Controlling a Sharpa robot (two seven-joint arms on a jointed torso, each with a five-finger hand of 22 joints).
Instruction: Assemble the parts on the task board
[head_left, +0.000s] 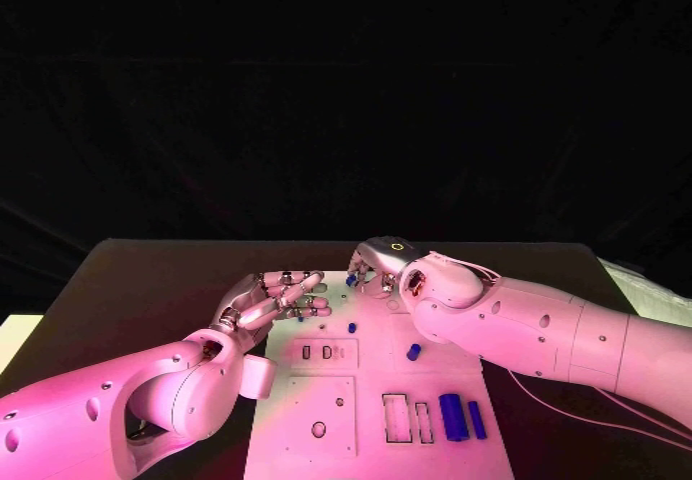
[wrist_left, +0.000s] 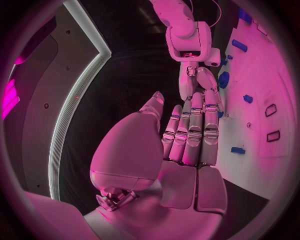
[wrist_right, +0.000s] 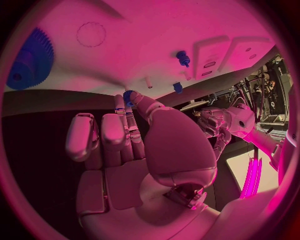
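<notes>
Taking stock: your assembly looks partly done.
Board (head_left: 378, 440): white plate, mid-table.
Right hand (head_left: 381, 265): at the far edge; fingers pinch a small blue gear (wrist_right: 128, 96).
Left hand (head_left: 281, 297): beside it, fingers apart, holding nothing.
Seated: large gear (wrist_right: 30, 61) and a blue peg (head_left: 414, 351), you may judge.
Left: two blue cylinders (head_left: 460, 416) lying loose at the near right.

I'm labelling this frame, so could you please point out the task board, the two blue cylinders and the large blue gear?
task board (head_left: 296, 445): head view, bare near-left area.
two blue cylinders (head_left: 451, 415): head view, thicker cylinder's middle.
large blue gear (wrist_right: 30, 66): right wrist view, gear face.
</notes>
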